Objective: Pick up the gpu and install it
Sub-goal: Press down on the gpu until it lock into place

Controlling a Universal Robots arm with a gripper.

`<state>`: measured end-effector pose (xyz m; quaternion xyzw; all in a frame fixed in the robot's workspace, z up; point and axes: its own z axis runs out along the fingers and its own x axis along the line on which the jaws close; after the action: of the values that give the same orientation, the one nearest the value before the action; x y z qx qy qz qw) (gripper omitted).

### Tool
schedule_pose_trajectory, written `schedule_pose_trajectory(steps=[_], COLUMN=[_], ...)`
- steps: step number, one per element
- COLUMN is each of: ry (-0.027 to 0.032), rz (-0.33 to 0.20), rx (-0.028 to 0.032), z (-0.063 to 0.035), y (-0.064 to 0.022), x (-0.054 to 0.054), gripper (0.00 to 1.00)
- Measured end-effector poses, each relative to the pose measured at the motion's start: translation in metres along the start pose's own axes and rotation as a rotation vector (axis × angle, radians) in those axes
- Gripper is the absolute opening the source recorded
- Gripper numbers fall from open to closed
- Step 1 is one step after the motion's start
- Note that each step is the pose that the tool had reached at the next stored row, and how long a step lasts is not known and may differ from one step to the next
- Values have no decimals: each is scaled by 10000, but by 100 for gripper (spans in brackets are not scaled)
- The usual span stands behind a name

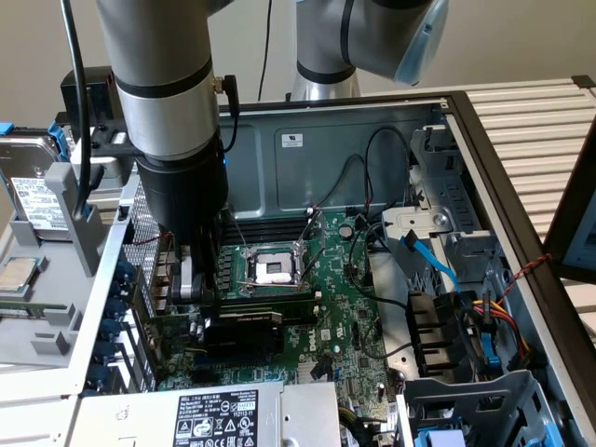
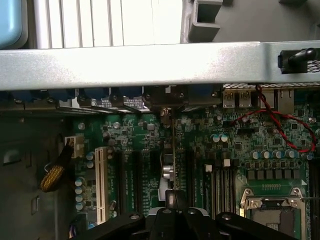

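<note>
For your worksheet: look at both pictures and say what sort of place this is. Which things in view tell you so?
Probably a robotics lab or test bench for computer assembly. An open computer case lies with its green motherboard exposed, a robot arm's gripper reaches down into it at the gpu, and loose parts such as a hard drive sit beside it.

Matt grey sheet-metal case [image 1: 372, 140], glossy green board [image 1: 345, 326], matt black plastic gpu [image 1: 244, 326] shroud, smooth brushed-metal arm [image 1: 163, 102]

Count: one gpu [image 1: 244, 328], one motherboard [image 1: 345, 307], one empty CPU socket [image 1: 272, 270], one gripper [image 1: 191, 279]. Upper left of exterior frame: one hard drive [image 1: 33, 186]. Wrist frame: one white expansion slot [image 2: 102, 184], two USB ports [image 2: 238, 99].
</note>
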<state>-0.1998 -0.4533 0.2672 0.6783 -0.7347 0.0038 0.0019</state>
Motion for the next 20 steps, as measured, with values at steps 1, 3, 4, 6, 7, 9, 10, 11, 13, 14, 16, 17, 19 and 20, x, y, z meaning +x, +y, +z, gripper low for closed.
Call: schedule_pose_trajectory(steps=[1, 3, 4, 6, 7, 9, 10, 11, 13, 14, 16, 17, 19, 20], ry=[-3, -3, -2, -4, -4, -4, -4, -4, -4, -3, -4, -4, -5, -6], rz=[0, -1, -1, -1, 0, -1, -1, 0, 0, -1, 0, 0, -1, 0], rx=[1, 1, 0, 2, 2, 2, 1, 1, 1, 1, 1, 1, 2, 2], z=[2, 4, 5, 8, 9, 10, 10, 10, 10, 10, 10, 10, 9, 7], y=[1, 4, 7, 10, 12, 13, 14, 14, 14, 14, 15, 15, 15, 15], x=[0, 0, 0, 0, 0, 1, 0, 0, 0, 1, 0, 1, 0, 0], gripper=[11, 11, 11, 11, 11, 11, 11, 11, 11, 11, 11, 11, 11, 11])
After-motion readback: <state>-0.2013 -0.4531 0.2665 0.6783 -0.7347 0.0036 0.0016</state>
